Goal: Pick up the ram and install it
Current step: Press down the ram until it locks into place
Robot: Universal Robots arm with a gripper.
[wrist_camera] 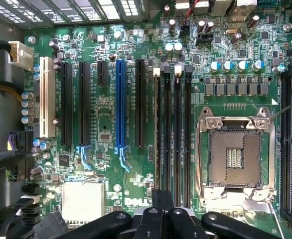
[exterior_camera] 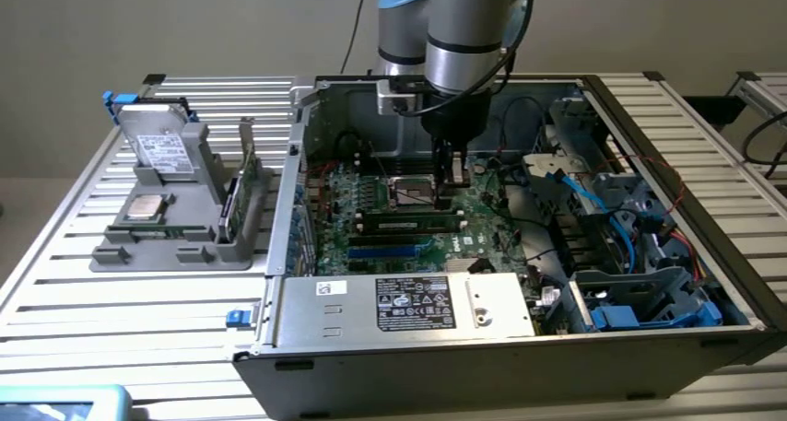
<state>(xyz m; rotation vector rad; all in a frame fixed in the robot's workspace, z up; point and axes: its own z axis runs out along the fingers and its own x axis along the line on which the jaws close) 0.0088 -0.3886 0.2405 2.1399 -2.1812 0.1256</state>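
Closest to the lens: gripper (wrist_camera: 163, 200), fingers clenched tight, nothing visibly pinched between them. Hanging over one end of a bank of four black slots (wrist_camera: 178, 134), right beside the socket (wrist_camera: 234, 157).

Ram (exterior_camera: 410, 223) standing on edge in that bank, at six o'clock from the socket in the exterior view. Gripper above its three-o'clock end. Touching or not: cannot tell. Fully seated or only resting: cannot tell either.

Around it on the motherboard (exterior_camera: 332, 232): one blue slot (wrist_camera: 120, 104), one white slot (wrist_camera: 46, 97), more black ones between and beside. Black wires (exterior_camera: 526, 226) curling at four o'clock of the gripper, near the ram's end.

Case (exterior_camera: 492, 370) lying open, holding the motherboard, one labelled power supply (exterior_camera: 412, 301) at six o'clock, blue cables (exterior_camera: 588, 198) at three o'clock, one grey drive cage (exterior_camera: 640, 297) at five o'clock.

Outside, at nine o'clock of the case, one grey holder (exterior_camera: 160, 252) on the slatted table (exterior_camera: 123, 301). In it: one silver drive (exterior_camera: 160, 149) propped at the twelve-o'clock end, one square chip (exterior_camera: 147, 207) flat in the middle, one green board (exterior_camera: 250, 177) upright along the three-o'clock edge, just beside the case wall.
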